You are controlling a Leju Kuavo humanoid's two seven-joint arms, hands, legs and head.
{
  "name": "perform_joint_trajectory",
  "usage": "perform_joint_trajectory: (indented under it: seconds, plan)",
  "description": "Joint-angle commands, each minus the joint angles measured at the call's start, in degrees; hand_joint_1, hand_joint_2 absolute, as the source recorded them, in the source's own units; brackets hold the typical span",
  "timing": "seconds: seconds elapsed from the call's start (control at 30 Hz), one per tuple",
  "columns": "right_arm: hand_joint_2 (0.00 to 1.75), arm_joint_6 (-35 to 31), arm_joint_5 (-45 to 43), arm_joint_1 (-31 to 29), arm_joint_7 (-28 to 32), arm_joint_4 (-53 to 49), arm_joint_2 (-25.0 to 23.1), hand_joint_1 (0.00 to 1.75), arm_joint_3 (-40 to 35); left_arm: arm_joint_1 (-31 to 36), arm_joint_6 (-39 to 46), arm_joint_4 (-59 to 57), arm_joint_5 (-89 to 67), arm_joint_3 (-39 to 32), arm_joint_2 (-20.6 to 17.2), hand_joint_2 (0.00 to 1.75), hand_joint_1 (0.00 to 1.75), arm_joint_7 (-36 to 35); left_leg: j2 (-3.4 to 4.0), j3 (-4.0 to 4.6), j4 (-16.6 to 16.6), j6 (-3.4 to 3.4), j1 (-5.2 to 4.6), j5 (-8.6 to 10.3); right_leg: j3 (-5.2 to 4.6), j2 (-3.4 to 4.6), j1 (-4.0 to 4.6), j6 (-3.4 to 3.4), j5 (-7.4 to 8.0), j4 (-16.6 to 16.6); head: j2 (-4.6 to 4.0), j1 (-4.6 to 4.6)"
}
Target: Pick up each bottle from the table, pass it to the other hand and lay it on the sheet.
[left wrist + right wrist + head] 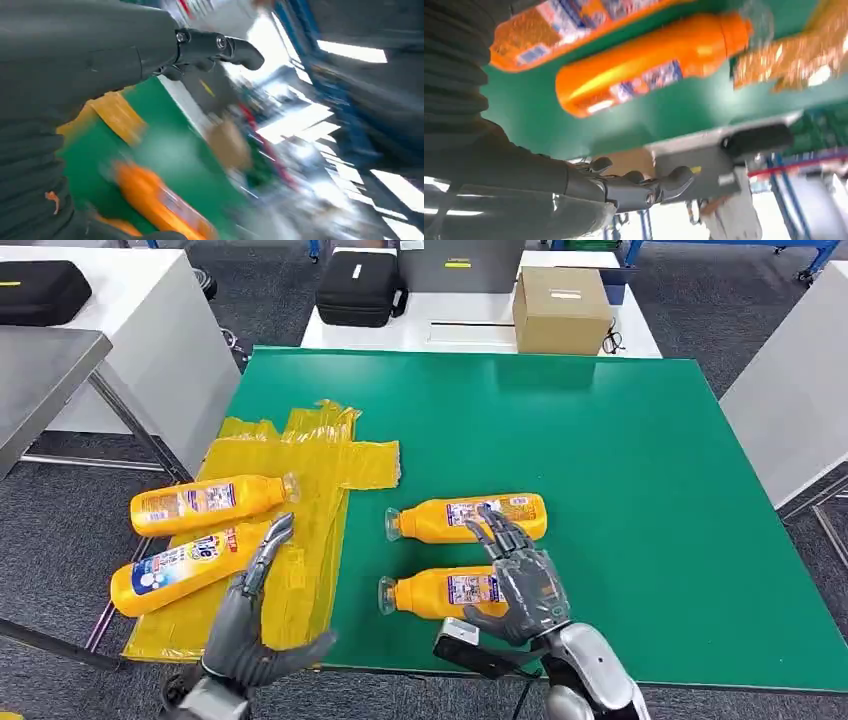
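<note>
Bottles lie in two pairs about the yellow sheet [320, 455]: two [205, 504] [185, 566] on the sheet, two [465, 517] [440, 592] on the green table [620, 460] just beside it; right hand [520, 580] hovers over the nearer table bottle, fingers spread, holding nothing; left hand [255, 615] is above the sheet's near edge, open and empty.

Three cameras, one table.
My head view looks steeply down on the green table [600, 460]; both wrist views sit close behind their hands, tilted, sharing the orange bottles [649, 70] with it.
</note>
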State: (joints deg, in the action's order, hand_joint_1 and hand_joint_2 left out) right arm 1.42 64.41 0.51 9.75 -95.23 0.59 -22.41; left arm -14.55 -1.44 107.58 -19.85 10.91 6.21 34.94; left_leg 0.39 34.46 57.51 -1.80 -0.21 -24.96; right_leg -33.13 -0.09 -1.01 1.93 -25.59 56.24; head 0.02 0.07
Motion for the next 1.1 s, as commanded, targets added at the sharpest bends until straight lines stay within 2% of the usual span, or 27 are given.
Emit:
perform_joint_trajectory:
  seconds: [0.03, 0.17, 0.27, 0.43, 0.6, 0.7, 0.87, 1.0, 1.1]
  plan:
    - [1.75, 2.1, 0.4, -7.1, -0.7, 12.2, 2.1, 0.0, -4.2, 0.8, -8.8, -2.2, 7.7, -1.2, -1.4, 1.75, 0.0, 4.3, 0.09, -0.2, -0.1, 0.08, 0.06, -0.02, 0.19, 0.11, 0.06, -0.07, 0.03, -0.1, 0.0, -0.02]
    - [1.75, 4.0, 1.1, -8.6, -3.3, 13.6, 3.5, 0.0, -4.0, 0.4, -11.6, -2.0, 9.1, -2.0, -0.5, 1.75, 0.0, 4.9, 0.07, -0.13, 0.0, 0.05, 0.03, -0.02, 0.14, 0.08, 0.03, -0.05, 0.01, -0.1, 0.0, -0.02]
    - [1.75, 5.2, 2.6, -9.4, -5.5, 14.9, 6.2, 0.0, -3.1, 0.4, -12.3, -2.2, 8.9, -2.0, 0.2, 1.75, 0.0, 4.8, 0.03, -0.11, 0.0, 0.04, 0.01, 0.0, 0.13, 0.03, 0.01, -0.03, 0.01, -0.1, 0.0, -0.02]
    - [1.75, 6.5, 2.3, -10.7, -6.2, 17.1, 8.4, 0.0, -3.2, 0.6, -13.4, -2.8, 8.8, -2.4, 0.4, 1.75, 0.0, 4.8, 0.01, -0.15, 0.0, 0.05, 0.02, -0.01, 0.19, 0.01, 0.02, -0.05, 0.01, -0.1, 0.0, 0.0]
    - [1.75, 7.5, 1.9, -12.6, -6.4, 20.5, 11.2, 0.0, -3.5, 0.2, -12.2, -3.5, 9.0, -2.4, -0.1, 1.75, 0.0, 5.1, -0.02, -0.21, -0.1, 0.08, 0.04, -0.02, 0.26, -0.01, 0.04, -0.06, 0.0, -0.1, 0.0, -0.02]
    - [1.75, 8.2, 2.2, -11.5, -6.8, 19.7, 12.8, 0.0, -3.1, 0.0, -11.3, -3.1, 9.5, -2.1, -0.6, 1.75, 0.0, 5.1, 0.0, -0.22, -0.1, 0.07, 0.04, -0.04, 0.27, -0.01, 0.05, -0.06, 0.0, -0.1, 0.0, -0.02]
    - [1.75, 8.1, 2.2, -11.1, -6.8, 19.4, 12.8, 0.0, -3.1, -0.1, -11.3, -3.0, 9.6, -2.0, -0.7, 1.75, 0.0, 5.1, -0.03, -0.12, 0.0, 0.05, -0.01, -0.03, 0.16, -0.06, 0.0, -0.04, -0.01, -0.1, 0.0, -0.02]
    - [1.75, 11.5, 1.6, -10.7, -6.8, 17.9, 17.0, 0.0, -4.0, -0.7, -10.1, -2.5, 10.2, -1.7, -1.2, 1.75, 0.0, 5.1, -0.07, -0.21, 0.0, 0.09, 0.04, -0.06, 0.26, -0.09, 0.04, -0.07, -0.04, -0.1, 0.0, -0.02]
    - [1.75, 11.4, 0.6, -11.0, -5.4, 19.3, 17.8, 0.0, -4.4, -1.2, -9.8, -1.8, 10.5, -2.0, -1.5, 1.75, 0.0, 5.1, -0.09, -0.19, 0.0, 0.07, 0.01, -0.04, 0.24, -0.11, 0.02, -0.05, -0.03, -0.1, 0.0, -0.02]
